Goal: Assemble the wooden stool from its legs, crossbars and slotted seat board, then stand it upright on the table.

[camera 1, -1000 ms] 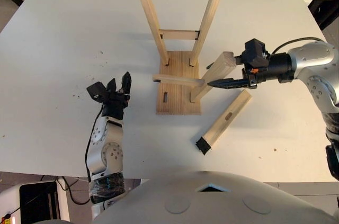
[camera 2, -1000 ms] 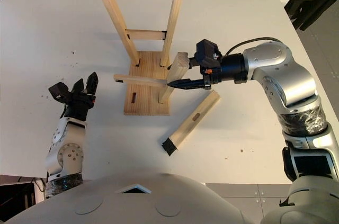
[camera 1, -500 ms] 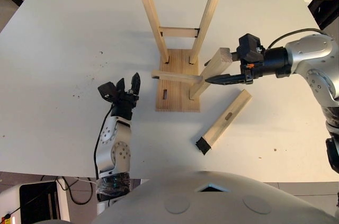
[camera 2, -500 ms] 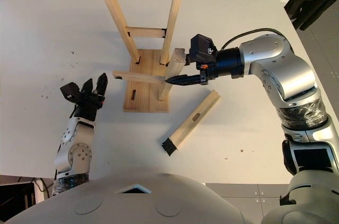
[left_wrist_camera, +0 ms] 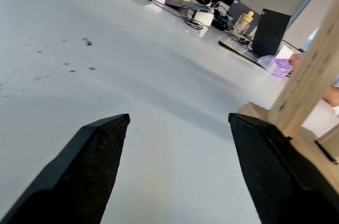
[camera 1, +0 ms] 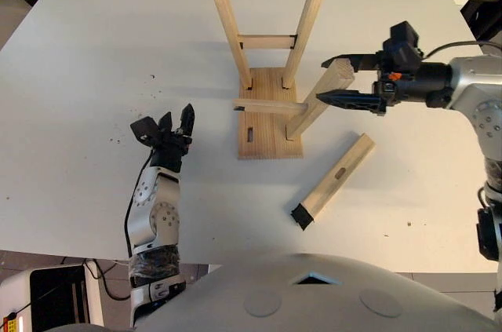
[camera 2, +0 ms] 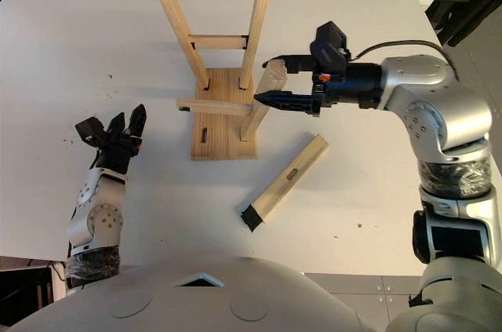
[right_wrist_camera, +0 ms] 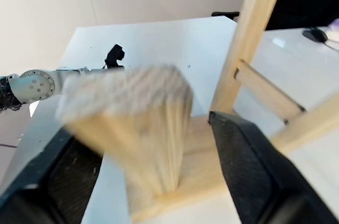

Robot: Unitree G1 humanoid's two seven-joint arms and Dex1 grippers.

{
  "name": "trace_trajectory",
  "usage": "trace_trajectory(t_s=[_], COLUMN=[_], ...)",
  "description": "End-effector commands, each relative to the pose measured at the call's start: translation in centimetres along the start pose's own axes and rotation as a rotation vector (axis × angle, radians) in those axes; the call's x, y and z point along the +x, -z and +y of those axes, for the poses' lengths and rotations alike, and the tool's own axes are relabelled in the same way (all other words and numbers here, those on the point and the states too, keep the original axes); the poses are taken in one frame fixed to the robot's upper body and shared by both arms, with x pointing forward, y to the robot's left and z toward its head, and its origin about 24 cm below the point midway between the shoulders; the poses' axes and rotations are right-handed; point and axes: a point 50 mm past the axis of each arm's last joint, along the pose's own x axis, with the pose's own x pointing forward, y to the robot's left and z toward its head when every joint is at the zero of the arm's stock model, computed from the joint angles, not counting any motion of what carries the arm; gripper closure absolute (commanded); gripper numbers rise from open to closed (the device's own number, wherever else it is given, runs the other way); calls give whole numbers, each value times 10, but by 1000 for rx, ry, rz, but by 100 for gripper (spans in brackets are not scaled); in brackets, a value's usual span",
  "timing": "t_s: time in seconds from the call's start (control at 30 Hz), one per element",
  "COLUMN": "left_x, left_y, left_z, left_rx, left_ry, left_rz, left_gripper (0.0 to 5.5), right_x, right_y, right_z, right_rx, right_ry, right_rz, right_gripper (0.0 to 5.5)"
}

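Both sets are spread wide: right fingers (camera 1: 349,100) straddle the tilted leg (camera 1: 311,111) near its top, left fingers (camera 1: 187,118) hold nothing.

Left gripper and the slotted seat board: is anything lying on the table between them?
No. In the left eye view, only bare white table separates the left gripper from the seat board.
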Motion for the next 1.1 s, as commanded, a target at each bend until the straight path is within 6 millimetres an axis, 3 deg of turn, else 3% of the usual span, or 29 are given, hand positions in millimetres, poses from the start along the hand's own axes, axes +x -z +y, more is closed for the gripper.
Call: trace_trajectory(t_s=[0.03, 0.1, 0.17, 0.23, 0.3, 0.37, 0.53, 0.73, 0.87, 1.1], left_x=[-13, -21, -27, -32, -33, -34, -37, -25, -20, -25], left_y=[5, 8, 9, 9, 6, 1, -3, -5, -4, 8], left_z=[12, 17, 19, 24, 26, 26, 25, 21, 17, 16], left_rx=[-7, -7, -8, -17, 1, 13, 41, 49, 41, 5], left_ry=[-49, -75, -88, -107, -103, -91, -55, -22, -4, -53], left_rz=[31, 50, 63, 73, 99, 117, 176, 192, 178, 139], left_gripper=[203, 203, 203, 203, 203, 203, 203, 203, 203, 203], right_x=[-44, -52, -46, -29, -1, 18, 38, 58, 48, -6], right_y=[20, 28, 33, 46, 65, 76, 93, 114, 123, 123], right_z=[-3, 2, 16, 37, 71, 90, 103, 109, 108, 77], right_rx=[12, 11, 0, -18, -15, -24, -41, -77, -78, -87], right_ry=[92, 69, -24, -148, -287, -305, -228, -220, -267, -215], right_rz=[176, 247, 283, 336, 345, 325, 356, 435, 518, 681], right_gripper=[211, 211, 211, 211, 211, 211, 211, 211, 211, 211])
